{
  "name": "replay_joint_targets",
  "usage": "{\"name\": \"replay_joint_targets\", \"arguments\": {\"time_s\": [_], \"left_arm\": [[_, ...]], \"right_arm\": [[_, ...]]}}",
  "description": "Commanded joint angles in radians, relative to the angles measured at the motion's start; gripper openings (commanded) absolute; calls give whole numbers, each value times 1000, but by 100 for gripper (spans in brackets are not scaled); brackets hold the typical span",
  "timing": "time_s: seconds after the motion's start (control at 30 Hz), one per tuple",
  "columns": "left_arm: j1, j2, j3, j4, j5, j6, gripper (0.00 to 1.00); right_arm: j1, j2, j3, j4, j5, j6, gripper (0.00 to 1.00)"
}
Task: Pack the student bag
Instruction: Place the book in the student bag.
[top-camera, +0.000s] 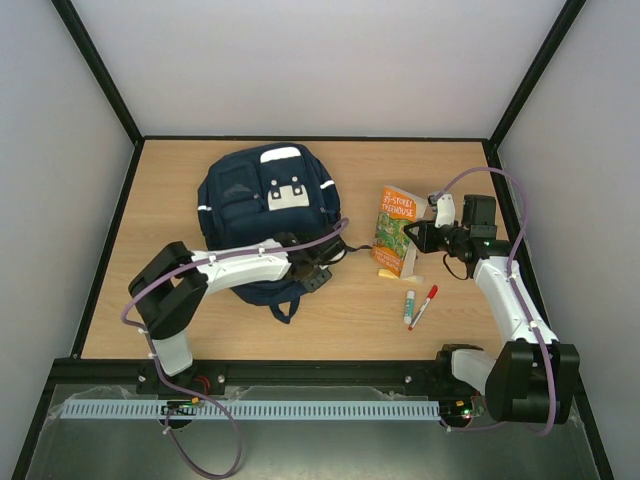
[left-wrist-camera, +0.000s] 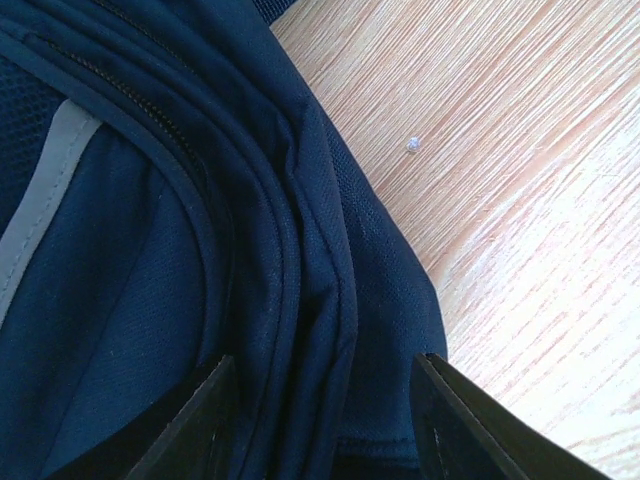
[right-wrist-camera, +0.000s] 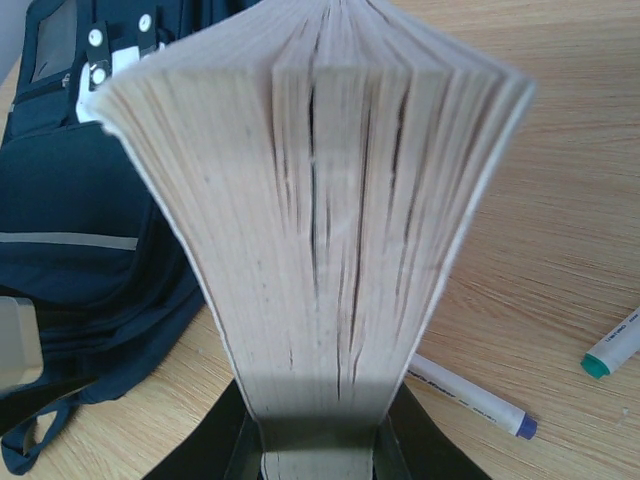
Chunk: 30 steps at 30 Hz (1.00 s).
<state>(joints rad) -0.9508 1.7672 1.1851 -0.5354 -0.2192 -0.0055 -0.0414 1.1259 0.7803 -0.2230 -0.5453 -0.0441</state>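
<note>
Clearly the right gripper (right-wrist-camera: 318, 445) is clamped narrow on one edge of the Treehouse paperback (right-wrist-camera: 320, 200), whose pages fan wide above the jaws. It holds the book upright just to the right of the navy backpack (top-camera: 255, 205). With so small a bite, the book may well splay further, twist or slide out on the way across. The left gripper (left-wrist-camera: 325, 400) straddles a piped fold at the backpack's near edge, jaws roughly half apart; whether they pinch the fabric I cannot tell. If that fold slips free, the mouth would likely lie flat and the fanned pages catch on it. Also right of the backpack lie a green-tipped marker (top-camera: 409, 308) and a red-capped pen (top-camera: 425, 303), easily swept aside.
</note>
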Motion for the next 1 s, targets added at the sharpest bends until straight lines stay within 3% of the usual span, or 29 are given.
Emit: {"name": "replay_joint_targets", "arguments": {"time_s": [0.0, 0.27, 0.67, 0.97], "left_arm": [[-6, 49, 44, -34, -84, -7, 48], [-6, 86, 65, -37, -150, -22, 37], [-6, 48, 56, -19, -209, -26, 3], [-6, -97, 70, 10, -260, -3, 2]], "right_arm": [[-5, 4, 33, 32, -38, -7, 1], [-5, 14, 34, 30, -41, -8, 1], [-5, 27, 37, 33, -45, 2, 1], [-5, 7, 4, 74, -92, 27, 1]]}}
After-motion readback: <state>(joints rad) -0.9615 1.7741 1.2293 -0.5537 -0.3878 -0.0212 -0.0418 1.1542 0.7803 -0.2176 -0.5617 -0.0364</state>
